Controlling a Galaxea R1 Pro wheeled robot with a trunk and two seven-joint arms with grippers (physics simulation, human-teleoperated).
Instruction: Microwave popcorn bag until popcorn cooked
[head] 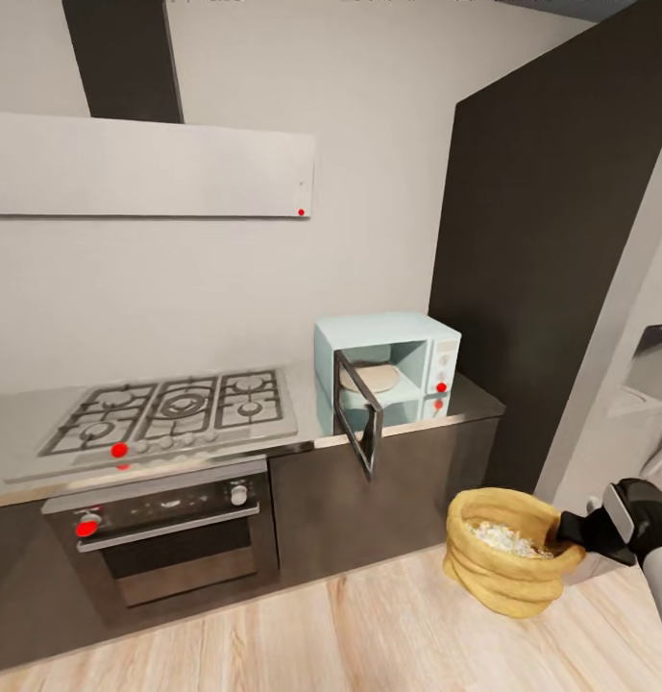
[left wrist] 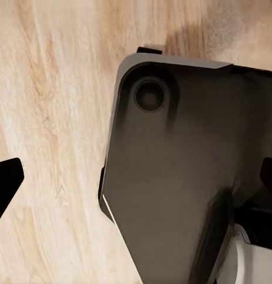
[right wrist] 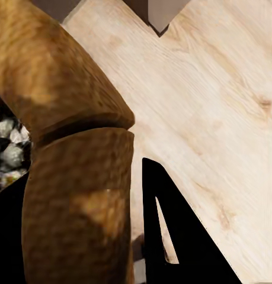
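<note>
1. One right claw (head: 567, 534) is clamped on the rolled rim of the popcorn bag (head: 503, 565), holding it above the wooden floor (head: 302, 639), in front of the cabinets.
2. Pale popcorn (head: 508, 539) fills the bag's open mouth.
3. The microwave (head: 393, 370) sits at the right end of the surface (head: 306, 413), its door (head: 359, 423) swung open.
4. A stove (head: 172, 408) lies left of it, with an oven (head: 162, 538) below.
5. The left claw (left wrist: 136, 189): I cannot tell whether it is released or clenched; one dark fingertip (left wrist: 5, 180) shows over the floor.
</note>
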